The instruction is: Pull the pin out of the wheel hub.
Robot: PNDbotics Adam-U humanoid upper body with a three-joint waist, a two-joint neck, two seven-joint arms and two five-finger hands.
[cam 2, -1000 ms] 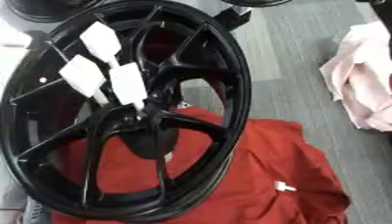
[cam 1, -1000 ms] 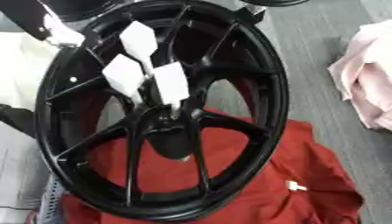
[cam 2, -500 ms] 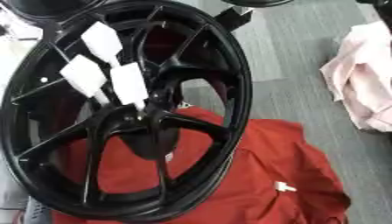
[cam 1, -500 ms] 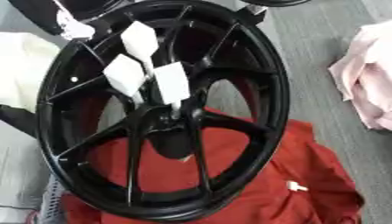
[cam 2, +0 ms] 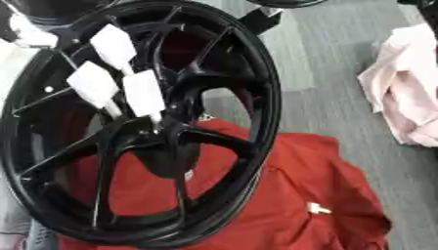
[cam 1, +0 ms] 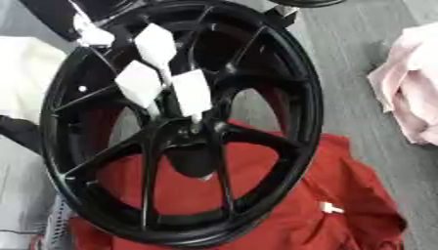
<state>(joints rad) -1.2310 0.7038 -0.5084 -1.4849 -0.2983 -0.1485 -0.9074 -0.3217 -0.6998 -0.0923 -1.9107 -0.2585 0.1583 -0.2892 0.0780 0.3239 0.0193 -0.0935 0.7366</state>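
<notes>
Your black wheel hub stands tilted over the red cloth at centre, three white-tagged pins stuck near its middle, a pink cloth well apart on the right, and your left hand at its top-left rim, fingers unclear.

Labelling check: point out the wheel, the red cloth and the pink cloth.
wheel [cam 1: 304,97], left eye view, on the right side of the black rim.
red cloth [cam 1: 342,195], left eye view, bare fabric right of the wheel.
pink cloth [cam 2: 410,97], right eye view, middle of the folds.
</notes>
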